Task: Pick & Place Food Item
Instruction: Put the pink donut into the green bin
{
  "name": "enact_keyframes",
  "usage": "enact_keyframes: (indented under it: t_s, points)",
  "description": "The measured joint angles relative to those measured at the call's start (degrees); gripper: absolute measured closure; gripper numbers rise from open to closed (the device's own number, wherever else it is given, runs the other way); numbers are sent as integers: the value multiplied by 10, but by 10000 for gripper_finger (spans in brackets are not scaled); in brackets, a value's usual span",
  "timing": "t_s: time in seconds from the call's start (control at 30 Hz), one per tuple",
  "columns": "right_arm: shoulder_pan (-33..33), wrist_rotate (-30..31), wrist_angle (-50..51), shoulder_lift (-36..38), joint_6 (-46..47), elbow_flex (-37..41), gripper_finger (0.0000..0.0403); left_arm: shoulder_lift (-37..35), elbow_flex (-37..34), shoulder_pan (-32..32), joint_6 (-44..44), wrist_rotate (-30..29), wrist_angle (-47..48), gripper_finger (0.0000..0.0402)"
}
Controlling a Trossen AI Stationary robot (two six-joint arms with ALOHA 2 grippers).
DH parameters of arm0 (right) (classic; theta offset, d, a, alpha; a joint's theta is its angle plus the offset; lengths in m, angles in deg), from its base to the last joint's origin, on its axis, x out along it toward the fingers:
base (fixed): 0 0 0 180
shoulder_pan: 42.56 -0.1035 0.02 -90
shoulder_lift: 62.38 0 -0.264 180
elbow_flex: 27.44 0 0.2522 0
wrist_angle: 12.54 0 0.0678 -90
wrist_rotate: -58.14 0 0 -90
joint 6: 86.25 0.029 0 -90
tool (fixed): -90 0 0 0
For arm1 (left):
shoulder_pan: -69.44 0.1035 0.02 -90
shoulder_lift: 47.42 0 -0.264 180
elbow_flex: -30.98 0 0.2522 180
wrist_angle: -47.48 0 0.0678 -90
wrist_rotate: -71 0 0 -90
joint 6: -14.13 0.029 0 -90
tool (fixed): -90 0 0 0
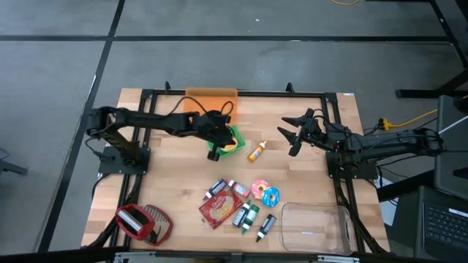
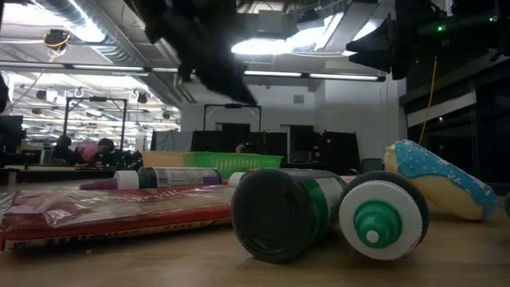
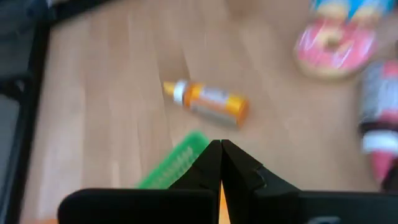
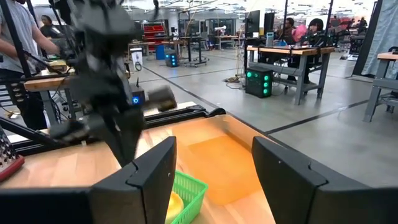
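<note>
Looking down on the wooden table [image 1: 168,172]: left hand [image 1: 216,146] reaching in from the left side, closed completely, the two dark fingers [image 3: 211,163] pressed together with nothing between them (clearly seen from its own wrist camera). Held at the edge of the green basket [image 1: 235,136], hard to say whether touching it or only above it. Lying inside that basket, a yellow item [image 4: 173,204], seemingly the food piece of the task, only partly visible behind the rim. Resting just beside the basket, toward the right arm, a small orange bottle [image 1: 257,151] on its side, white cap pointing away from the basket. Placed behind the basket, at the far edge of the table, an orange tray with raised sides. Waiting farther right, well apart from the basket, right hand [image 1: 292,135], fingers spread open and empty, turned toward the basket and the left arm. Gathered near the front of the table: a red packet [image 1: 219,208], several small bottles [image 1: 248,216] with green and dark caps, a pink donut [image 1: 259,189] and a blue donut [image 1: 271,196] touching each other. Standing at the front right corner, a clear container [image 1: 314,228]; at the front left corner, a grater with red parts [image 1: 142,223].
</note>
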Motion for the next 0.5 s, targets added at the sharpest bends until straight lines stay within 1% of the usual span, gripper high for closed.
enact_keyframes:
  t_s: [0.1,0.23,0.33,0.4,0.5]
  points:
    - [0,1,-1,0,-3,0,190,-19,1,-22,-1,24,-25,399]
    - [0,3,-6,0,-4,0,190,-15,0,-62,12,27,-51,384]
    - [0,5,-6,0,-4,0,190,3,0,-91,44,17,-74,353]
    - [0,5,-7,0,-4,0,190,15,0,-106,63,1,-93,325]
    - [0,5,-10,0,-4,0,190,36,4,-118,68,-2,-122,280]
